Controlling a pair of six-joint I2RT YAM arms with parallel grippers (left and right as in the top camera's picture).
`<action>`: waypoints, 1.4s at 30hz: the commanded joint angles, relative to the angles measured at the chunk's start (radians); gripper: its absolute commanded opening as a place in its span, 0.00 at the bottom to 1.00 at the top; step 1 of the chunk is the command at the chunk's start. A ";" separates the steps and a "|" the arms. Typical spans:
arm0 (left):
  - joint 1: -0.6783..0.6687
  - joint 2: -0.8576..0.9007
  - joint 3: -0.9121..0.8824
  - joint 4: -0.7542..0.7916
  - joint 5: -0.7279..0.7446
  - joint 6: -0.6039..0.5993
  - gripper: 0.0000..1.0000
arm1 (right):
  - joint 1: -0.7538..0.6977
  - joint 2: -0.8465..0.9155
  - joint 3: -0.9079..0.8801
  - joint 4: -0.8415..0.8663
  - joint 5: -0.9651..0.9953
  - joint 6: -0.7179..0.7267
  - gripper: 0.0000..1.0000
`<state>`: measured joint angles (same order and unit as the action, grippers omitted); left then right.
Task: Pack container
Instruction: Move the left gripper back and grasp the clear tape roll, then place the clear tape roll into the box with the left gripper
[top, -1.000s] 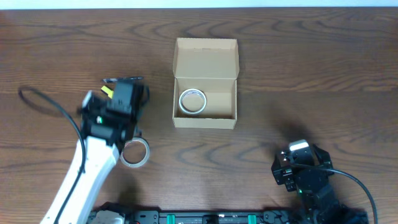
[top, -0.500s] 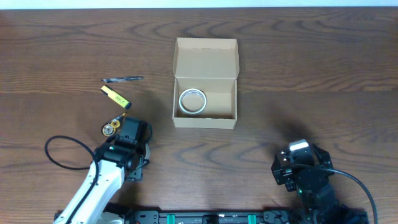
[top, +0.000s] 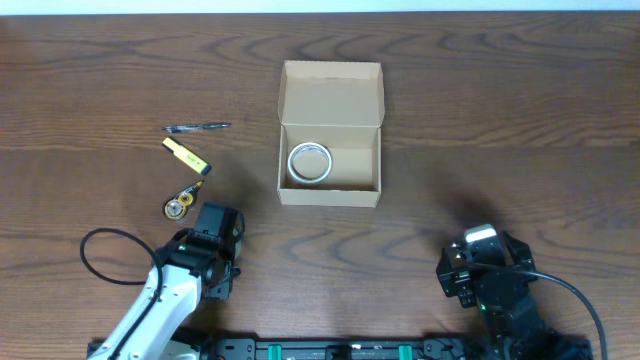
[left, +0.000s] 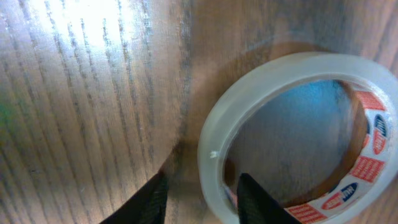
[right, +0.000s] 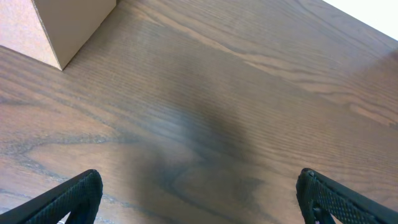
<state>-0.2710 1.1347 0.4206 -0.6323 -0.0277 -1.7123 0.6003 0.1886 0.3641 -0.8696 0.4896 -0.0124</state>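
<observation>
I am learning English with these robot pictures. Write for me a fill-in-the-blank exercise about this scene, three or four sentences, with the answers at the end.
1. The flap lid of the container is ____.
2. Inside the container lies ____ tape roll.
3. The right gripper is open and holds ____.
4. The open left gripper straddles the wall of a clear tape roll, which lies on the wooden ____.

Answers: open; one; nothing; table
</observation>
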 joint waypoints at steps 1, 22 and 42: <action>0.002 0.001 -0.033 0.017 0.014 -0.006 0.29 | -0.006 -0.006 -0.003 0.002 0.010 -0.011 0.99; -0.002 0.087 0.565 0.001 -0.156 0.596 0.06 | -0.006 -0.006 -0.003 0.002 0.010 -0.011 0.99; -0.264 0.550 0.938 0.000 0.127 0.739 0.06 | -0.006 -0.006 -0.003 0.002 0.010 -0.011 0.99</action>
<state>-0.5285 1.6608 1.3380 -0.6281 0.0639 -0.9493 0.6003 0.1886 0.3637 -0.8696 0.4896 -0.0124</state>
